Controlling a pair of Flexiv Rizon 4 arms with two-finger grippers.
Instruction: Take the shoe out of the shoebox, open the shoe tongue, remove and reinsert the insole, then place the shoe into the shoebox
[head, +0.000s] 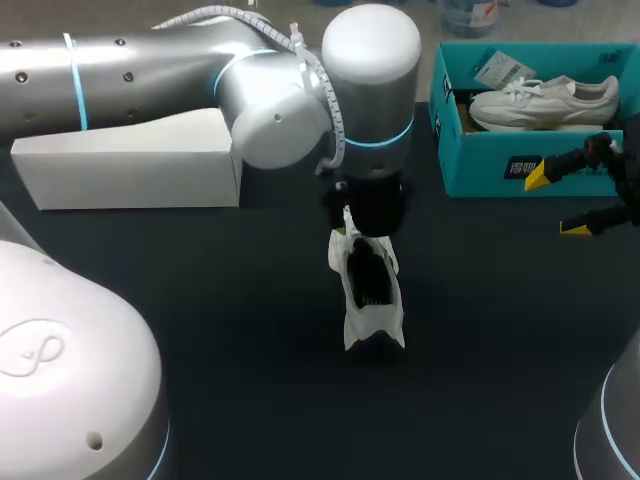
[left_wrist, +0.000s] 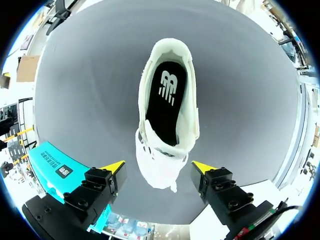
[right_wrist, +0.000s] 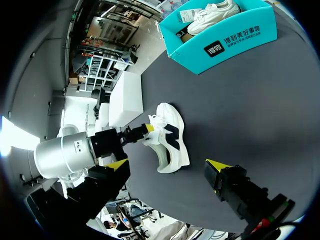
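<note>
At mid-frame the shoe (head: 372, 290) lay on the table (head: 200, 300), well apart from the shoebox (head: 480, 165) at upper right. The left gripper (left_wrist: 160, 167) hung over its front, fingers (left_wrist: 116, 168) spread, holding nothing; the right gripper (head: 555, 204), off to the right, was also open and empty. A misjudged pinch might miss the tongue (left_wrist: 160, 154) and drag the shoe sideways.

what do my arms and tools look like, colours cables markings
Left arm: rounded silver-grey segments with cyan rings at the joints, small dark screw holes, and a white ribbed cable running over the elbow. Left tool and right tool: blocky black fingers with bolt heads, each ending in a bright yellow wedge tip. Right arm shows only a grey curve with a cyan ring.
</note>
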